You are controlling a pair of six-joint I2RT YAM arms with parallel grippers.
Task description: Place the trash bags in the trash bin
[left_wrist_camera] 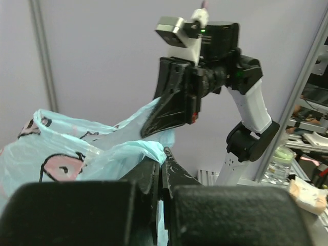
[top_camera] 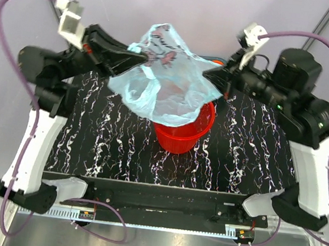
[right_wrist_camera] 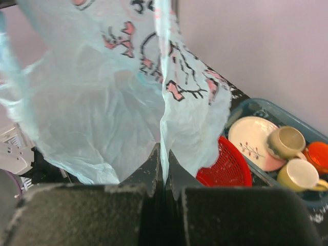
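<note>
Both my grippers are clamped on the bag (top_camera: 164, 69): the left gripper (top_camera: 138, 53) pinches its nine o'clock edge and the right gripper (top_camera: 208, 74) its three o'clock edge. The bag hangs spread between them, above the red bin (top_camera: 180, 138) and overlapping its far rim.

Here's the worry: the bag spreads wider than the bin's mouth. If I lower it as it is, I reckon it drapes over the rim or catches the lattice and tips the bin. If my arms pull apart, the thin film may tear or slip free.

At one o'clock from the bin sits a tray (right_wrist_camera: 266, 102) holding a plate (right_wrist_camera: 251, 143) and cups (right_wrist_camera: 287, 143), close enough for a loose corner to drag across. The billowing bag hides the bin's opening from above.
</note>
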